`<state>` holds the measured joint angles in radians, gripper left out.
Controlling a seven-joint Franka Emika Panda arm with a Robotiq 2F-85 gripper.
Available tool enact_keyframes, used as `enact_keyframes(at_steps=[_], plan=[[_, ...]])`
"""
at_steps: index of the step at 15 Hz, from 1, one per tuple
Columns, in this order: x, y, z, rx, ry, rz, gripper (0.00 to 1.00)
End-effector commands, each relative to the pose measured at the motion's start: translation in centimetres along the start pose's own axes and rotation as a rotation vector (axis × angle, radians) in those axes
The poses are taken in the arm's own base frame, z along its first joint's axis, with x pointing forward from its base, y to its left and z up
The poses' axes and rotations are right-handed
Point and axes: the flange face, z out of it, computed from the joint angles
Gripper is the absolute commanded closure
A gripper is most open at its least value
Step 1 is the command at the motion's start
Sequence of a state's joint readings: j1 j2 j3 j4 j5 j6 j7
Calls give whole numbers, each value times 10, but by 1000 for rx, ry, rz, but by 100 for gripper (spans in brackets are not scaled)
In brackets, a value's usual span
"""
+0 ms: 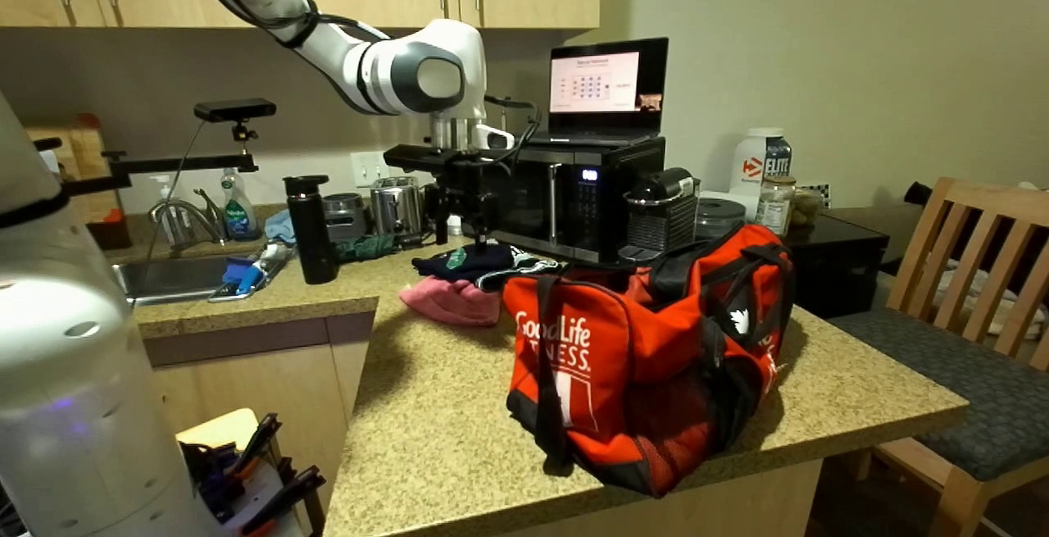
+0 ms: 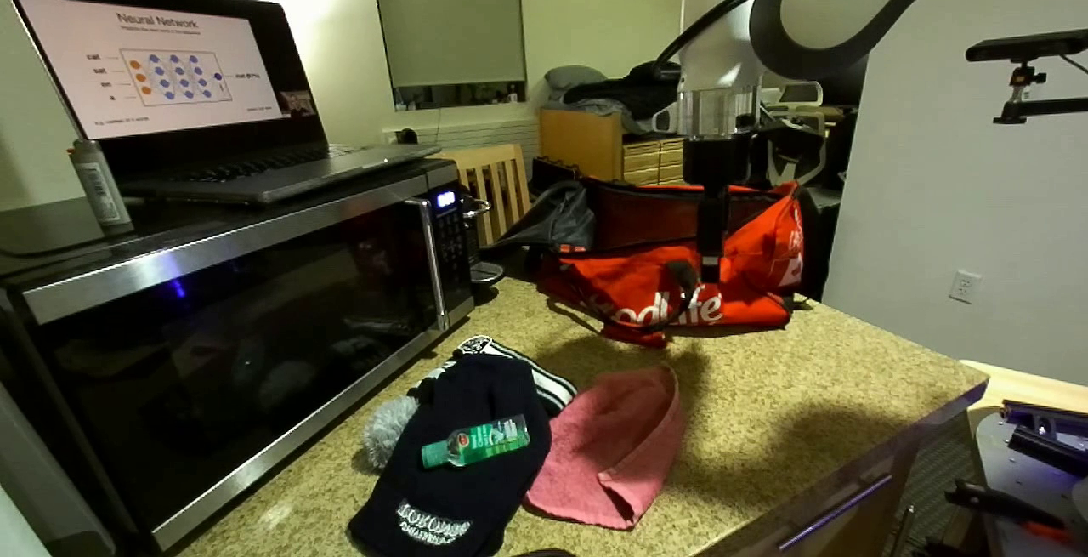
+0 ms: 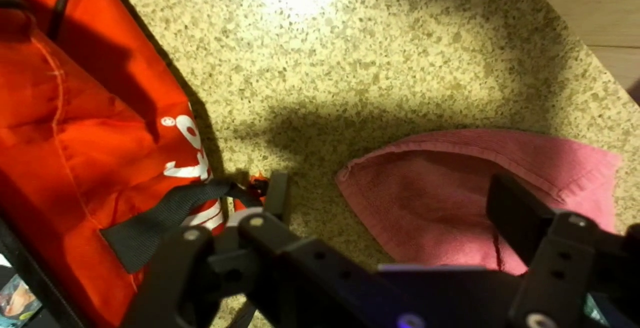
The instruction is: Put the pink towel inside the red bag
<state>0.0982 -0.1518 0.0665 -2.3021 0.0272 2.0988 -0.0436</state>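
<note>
- At the left of an exterior view, the dark knitwear [image 2: 459,489] is lying up against the pink towel [image 2: 608,455], and a small green bottle [image 2: 489,440] is resting on it. A grasp reaching too far over could be gathering both cloths and sending the bottle rolling.
- Next along, the towel is lying on the tabletop [image 2: 765,361], outside the red bag [image 2: 637,268], with a loose fold in it. A grip landing on its flat part could be skidding over thin cloth; a shallow bite could be letting it slip in transit.
- Beyond it, the bag is standing with its mouth gaping and its rim sagging. A towel dangling low could be draping over that rim, or the soft wall could be buckling under a push.
- In front of the bag here, the claw [image 3: 392,198] is holding nothing, its fingers [image 3: 277,195] standing wide apart. In the wrist view one is showing over the towel, the other beside the bag's black strap [image 3: 165,220]; descending off-centre, it could be snagging that strap.
</note>
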Motion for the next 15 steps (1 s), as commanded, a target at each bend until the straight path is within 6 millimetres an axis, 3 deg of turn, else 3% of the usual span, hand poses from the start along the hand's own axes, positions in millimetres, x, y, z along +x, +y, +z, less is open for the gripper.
enact_keyframes(at_steps=[1, 7, 15], plan=[[0, 0, -2, 0, 3, -1, 0], [1, -2, 0, -5, -2, -2, 0], [38, -47, 44, 95, -30, -11, 0]])
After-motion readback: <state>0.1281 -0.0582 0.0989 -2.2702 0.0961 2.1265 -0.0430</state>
